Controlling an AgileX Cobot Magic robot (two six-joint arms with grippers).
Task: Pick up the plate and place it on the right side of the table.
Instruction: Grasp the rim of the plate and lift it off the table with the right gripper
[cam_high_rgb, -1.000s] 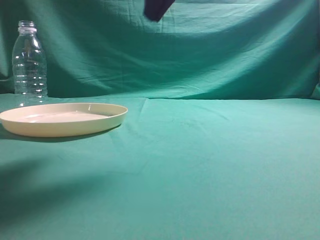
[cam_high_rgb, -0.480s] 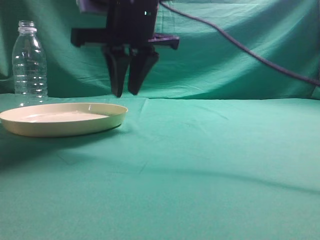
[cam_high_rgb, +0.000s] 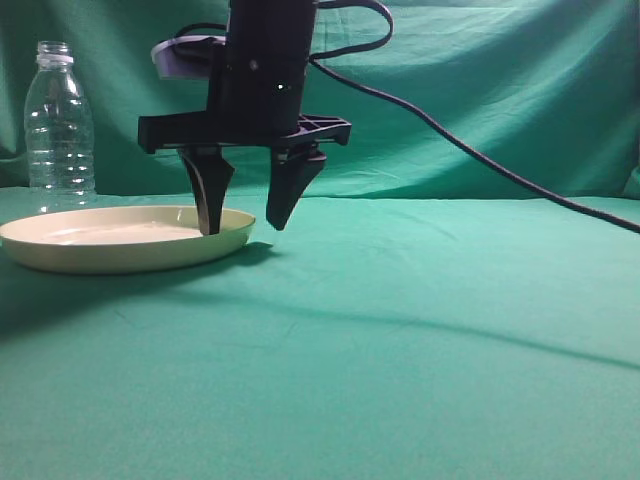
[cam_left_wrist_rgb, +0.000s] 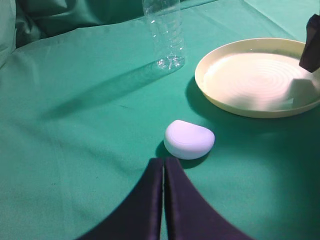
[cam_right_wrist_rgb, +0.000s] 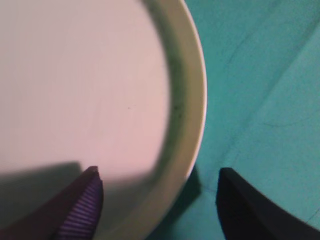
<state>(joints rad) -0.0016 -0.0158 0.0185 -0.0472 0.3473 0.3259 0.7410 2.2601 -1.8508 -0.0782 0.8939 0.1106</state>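
The plate (cam_high_rgb: 125, 238) lies flat, hollow side up, at the table's (cam_high_rgb: 420, 340) left, a clear bottle (cam_high_rgb: 59, 118) behind it. The right gripper (cam_high_rgb: 240, 225) straddles its right rim, spread apart. The left gripper (cam_left_wrist_rgb: 163, 165) is pressed together near a white lump (cam_left_wrist_rgb: 189, 139).

The table (cam_high_rgb: 430, 330) carries a plate (cam_high_rgb: 120, 240) whose rim sits between the open jaws, a bottle (cam_high_rgb: 58, 120) beyond them, and a white pebble-shaped lump (cam_left_wrist_rgb: 189, 139).
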